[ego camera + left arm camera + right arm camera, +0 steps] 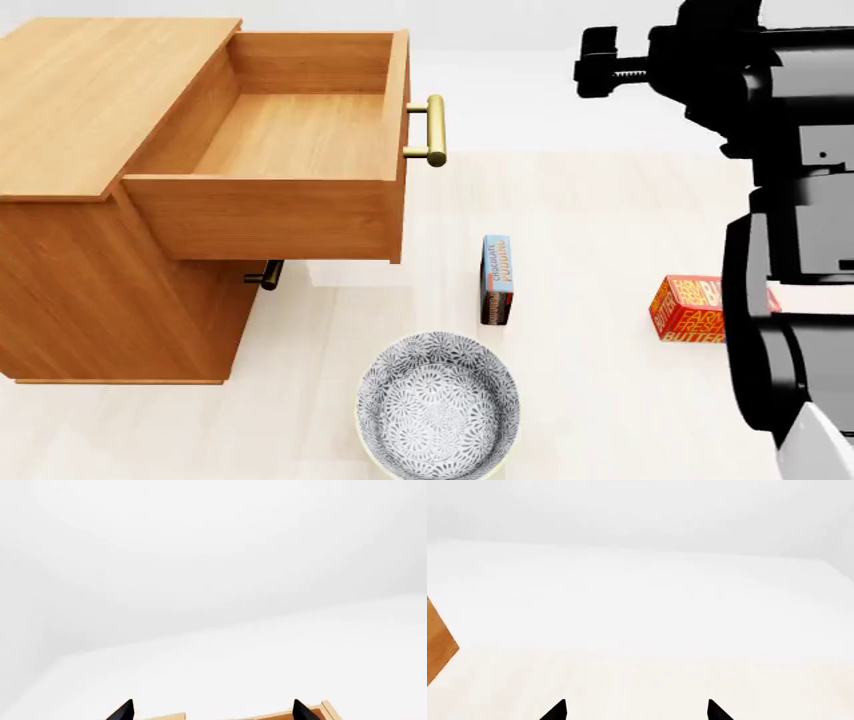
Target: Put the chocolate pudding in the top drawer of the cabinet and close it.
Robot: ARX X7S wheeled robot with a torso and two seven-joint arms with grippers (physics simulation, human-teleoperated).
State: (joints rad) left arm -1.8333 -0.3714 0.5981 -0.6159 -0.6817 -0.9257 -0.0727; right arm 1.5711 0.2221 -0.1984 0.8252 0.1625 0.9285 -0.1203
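The chocolate pudding [497, 279], a small thin flat box with a light-blue and red lettered face and dark brown end, stands on its narrow edge on the pale surface [601, 200], just in front of the pulled-out drawer and free of any grip. Edge-up like that it offers two flat faces for a pinch, probably the easy grasp. The top drawer [287, 150], a light-brown wooden box with a brass bar handle [433, 130], is fully out and empty, so the drop zone is ready; only closing remains after placement. The cabinet [94, 110], light-brown wood with a flat top, has its lower drawer shut, only its brass handle [267, 274] peeking out. Just beside the pudding sits a grey-and-white patterned bowl [437, 405], a likely obstacle. A red-orange butter box [694, 308] lies well apart, partly behind the black arm [787, 250]. Left end effector [212, 711]: tips apart, nothing between, away from the drawer. Right end effector [636, 711]: tips apart, empty, facing bare surface. Neither is near the pudding yet.
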